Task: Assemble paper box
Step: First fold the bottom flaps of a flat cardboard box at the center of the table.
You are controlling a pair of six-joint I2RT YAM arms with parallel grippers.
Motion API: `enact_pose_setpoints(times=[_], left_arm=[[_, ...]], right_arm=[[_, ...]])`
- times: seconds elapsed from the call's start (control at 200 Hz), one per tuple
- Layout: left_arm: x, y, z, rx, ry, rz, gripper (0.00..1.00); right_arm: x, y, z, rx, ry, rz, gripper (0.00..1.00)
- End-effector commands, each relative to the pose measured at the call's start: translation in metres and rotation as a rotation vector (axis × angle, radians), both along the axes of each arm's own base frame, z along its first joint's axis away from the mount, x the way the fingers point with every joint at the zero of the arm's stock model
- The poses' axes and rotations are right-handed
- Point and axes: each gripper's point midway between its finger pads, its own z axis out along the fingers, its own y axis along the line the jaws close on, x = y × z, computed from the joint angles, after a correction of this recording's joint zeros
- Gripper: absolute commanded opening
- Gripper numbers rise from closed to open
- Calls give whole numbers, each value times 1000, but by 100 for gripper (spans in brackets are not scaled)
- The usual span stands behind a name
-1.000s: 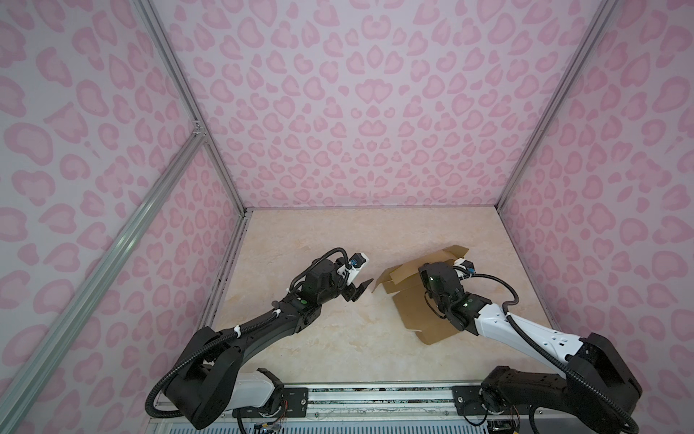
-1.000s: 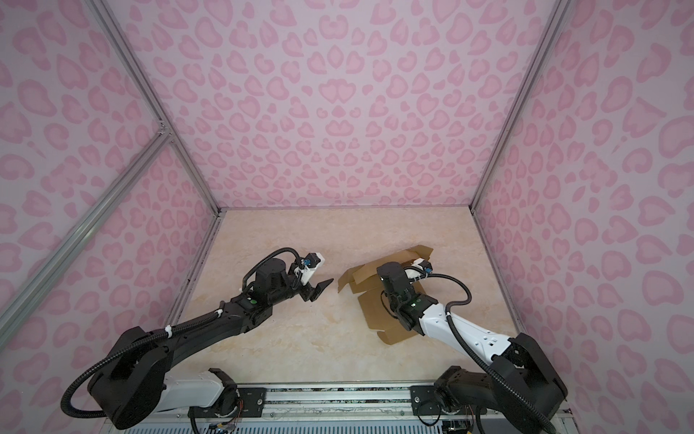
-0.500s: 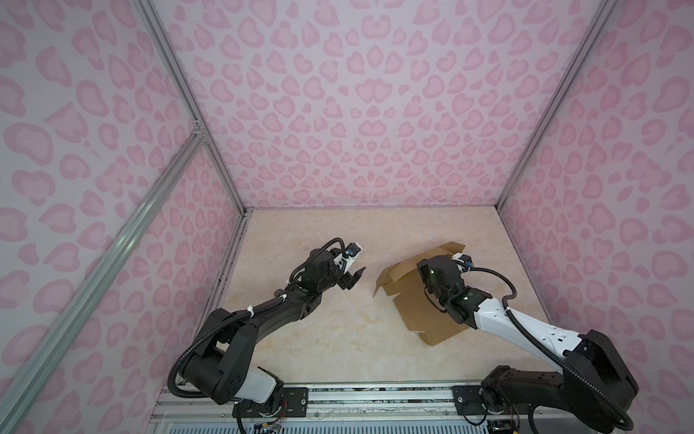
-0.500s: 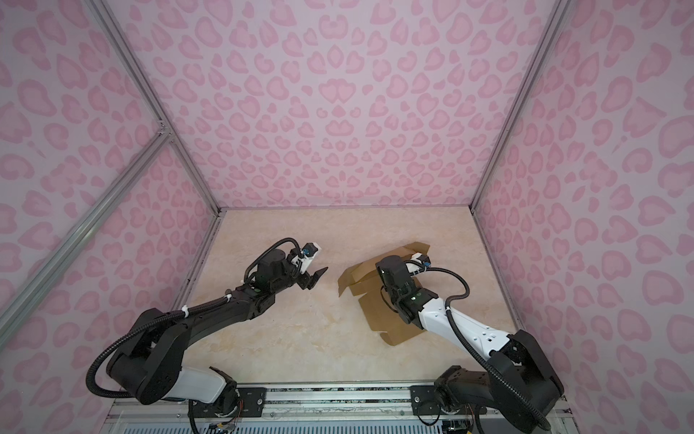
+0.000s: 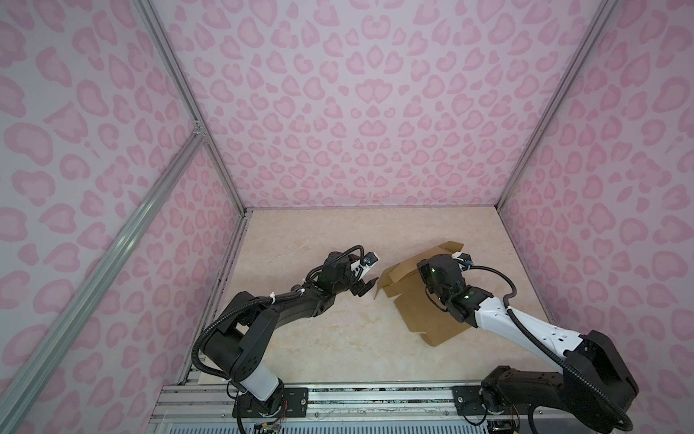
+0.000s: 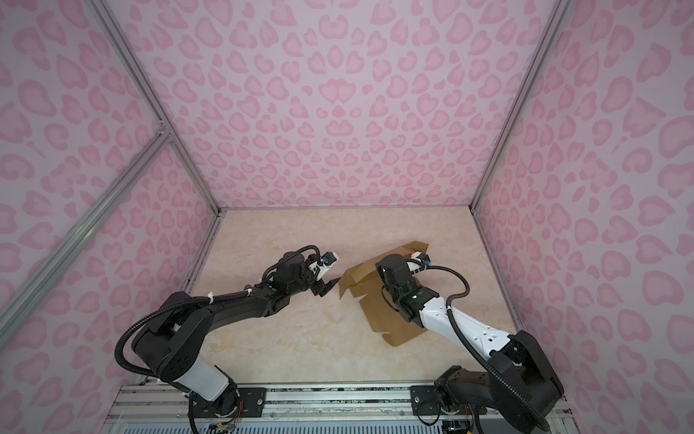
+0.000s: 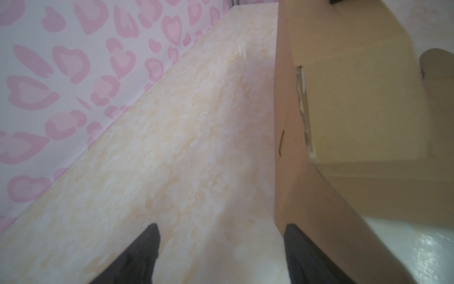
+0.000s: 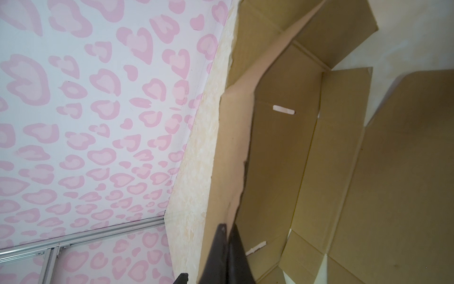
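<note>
Brown box (image 5: pixel 428 315) flap pinched in my right hand (image 8: pixel 227 236), I'd ease the spread left hand (image 5: pixel 369 286) squarely against its side wall.

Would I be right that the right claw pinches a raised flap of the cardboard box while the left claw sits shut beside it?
Not quite: the left claw is open, as the left wrist view shows; the right claw does pinch the box flap.

Right claw (image 8: pixel 228 227) pinches the paper box (image 8: pixel 282 159) flap edge
</note>
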Motion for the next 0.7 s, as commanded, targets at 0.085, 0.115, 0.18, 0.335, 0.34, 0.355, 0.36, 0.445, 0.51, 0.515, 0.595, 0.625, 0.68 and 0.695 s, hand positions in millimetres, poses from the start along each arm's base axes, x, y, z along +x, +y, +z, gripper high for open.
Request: enact_pose_setpoints(times=[0.085,0.115,0.18,0.335,0.34,0.355,0.36,0.445,0.51,0.515,0.595,0.625,0.68,0.695], left_arm=[[-4,-13,1,-38,-20,-32,82],[-4,-13,1,-45,-19,-27,82],[-6,-16,3,-62,-16,-28,82],[-10,-21,4,-87,-19,-30,82],[-10,-21,4,-87,-18,-30,82],[-10,-22,5,-89,-19,-31,82],[-10,-22,5,-88,-20,-30,82],[-10,-24,8,-110,-15,-29,82],[-11,-26,10,-123,-13,-32,82],[-11,-26,10,-123,-13,-31,82],[-12,-28,9,-131,-8,-32,82],[-13,-29,9,-131,-9,-33,82],[-14,-29,6,-128,-6,-33,82],[-14,-29,6,-128,-5,-33,82]], right_arm=[[-1,1,-8,-19,25,9,0],[0,2,-9,-18,28,11,0],[0,3,-10,-19,30,15,0],[-1,4,-9,-25,30,16,0],[-1,4,-9,-25,30,16,0],[-1,4,-9,-25,31,16,0],[-1,4,-10,-25,32,16,0],[-2,6,-9,-27,29,19,0],[-2,7,-9,-29,30,20,0],[-2,7,-9,-30,30,20,0],[-2,9,-8,-31,29,22,0],[-3,8,-9,-32,30,22,0],[-3,9,-9,-33,31,23,0],[-3,8,-10,-35,32,22,0]])
